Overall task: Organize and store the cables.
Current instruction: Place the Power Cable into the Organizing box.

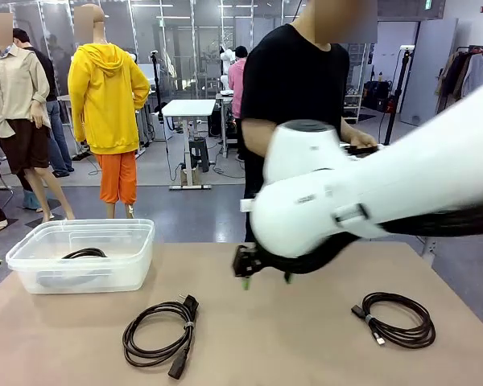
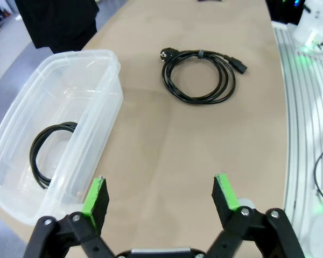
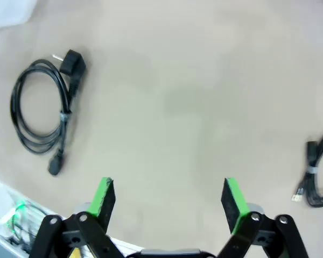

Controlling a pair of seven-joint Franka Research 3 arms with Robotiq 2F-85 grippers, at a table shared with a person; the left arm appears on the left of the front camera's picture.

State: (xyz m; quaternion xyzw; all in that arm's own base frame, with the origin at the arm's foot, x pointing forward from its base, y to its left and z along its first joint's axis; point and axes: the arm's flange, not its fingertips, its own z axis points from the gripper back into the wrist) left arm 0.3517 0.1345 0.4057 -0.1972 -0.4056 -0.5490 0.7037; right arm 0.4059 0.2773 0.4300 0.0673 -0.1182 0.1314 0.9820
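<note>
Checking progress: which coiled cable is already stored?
The coil inside the clear plastic bin; the power cord and the right-hand cable lie out on the table.

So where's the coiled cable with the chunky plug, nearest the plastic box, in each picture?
Front view: the cable lies low, left of centre, on the table.
Left wrist view: upper middle, right of the clear box.
Right wrist view: left side.
Shared landmark: the clear box, near it in the front and left wrist views.
</note>
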